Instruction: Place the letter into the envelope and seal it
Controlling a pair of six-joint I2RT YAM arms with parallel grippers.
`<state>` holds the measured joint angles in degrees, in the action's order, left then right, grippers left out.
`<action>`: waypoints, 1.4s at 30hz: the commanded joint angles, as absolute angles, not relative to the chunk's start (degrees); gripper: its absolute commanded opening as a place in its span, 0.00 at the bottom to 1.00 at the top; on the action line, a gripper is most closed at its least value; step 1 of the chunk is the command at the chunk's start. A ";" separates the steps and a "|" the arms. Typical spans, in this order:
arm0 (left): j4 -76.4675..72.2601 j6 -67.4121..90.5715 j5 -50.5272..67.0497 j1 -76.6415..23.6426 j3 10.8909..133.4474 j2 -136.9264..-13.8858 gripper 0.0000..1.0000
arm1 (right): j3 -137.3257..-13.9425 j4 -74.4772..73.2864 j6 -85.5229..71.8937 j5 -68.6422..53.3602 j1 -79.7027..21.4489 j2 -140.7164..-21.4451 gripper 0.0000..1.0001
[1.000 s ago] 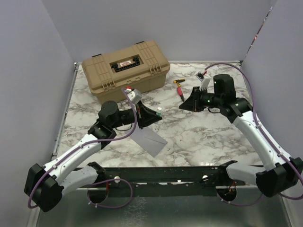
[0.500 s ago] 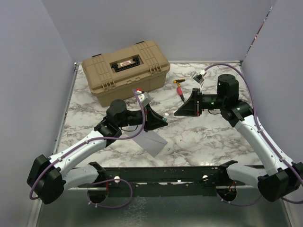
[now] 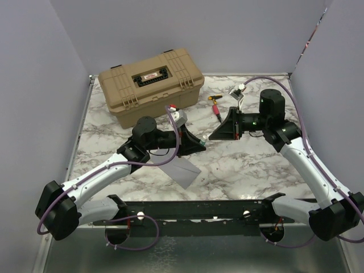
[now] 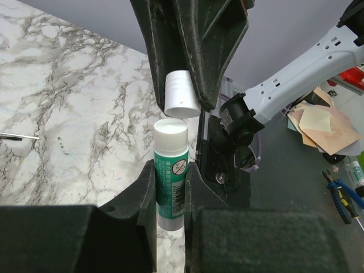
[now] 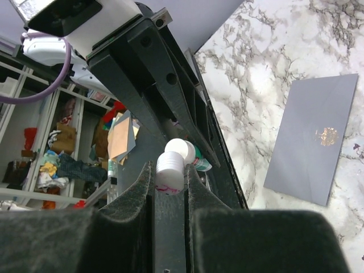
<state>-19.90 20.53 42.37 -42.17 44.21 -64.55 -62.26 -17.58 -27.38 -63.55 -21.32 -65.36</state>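
Holding both wrists in line matters most here. Your left gripper [image 3: 197,143] is clamped round the green glue stick [image 4: 170,182], and your right gripper [image 3: 212,135] pinches its white cap [image 4: 182,94], just clear of the stick's bare top. Move only along the stick's axis. The envelope [image 3: 181,170] lies flat near the table's [image 3: 256,165] front edge, and I can't see the letter. The stick's label shows a crossed-circle symbol and a barcode, but its text is unreadable.

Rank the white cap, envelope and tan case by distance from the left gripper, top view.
From the left gripper, which holds the glue stick:
1. white cap, at its tip, held by the right gripper.
2. envelope, lying just nearer the robot.
3. tan case, at the back left.
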 commanded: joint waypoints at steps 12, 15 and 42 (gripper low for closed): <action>-12.02 13.80 43.69 -44.63 51.94 -67.56 0.00 | -60.21 -11.68 -31.94 -66.94 -21.97 -64.02 0.01; -8.71 11.98 43.49 -44.93 53.63 -67.96 0.00 | -60.45 -13.02 -30.85 -66.82 -22.13 -63.81 0.01; 28.60 -9.90 42.69 -45.09 74.92 -79.45 0.00 | -60.53 -30.19 -20.77 -58.93 -29.08 -67.45 0.01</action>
<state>29.78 -5.58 45.74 -44.36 70.43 -76.49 -60.82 -26.26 -21.10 -58.15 -25.71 -66.08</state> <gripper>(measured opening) 0.150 0.158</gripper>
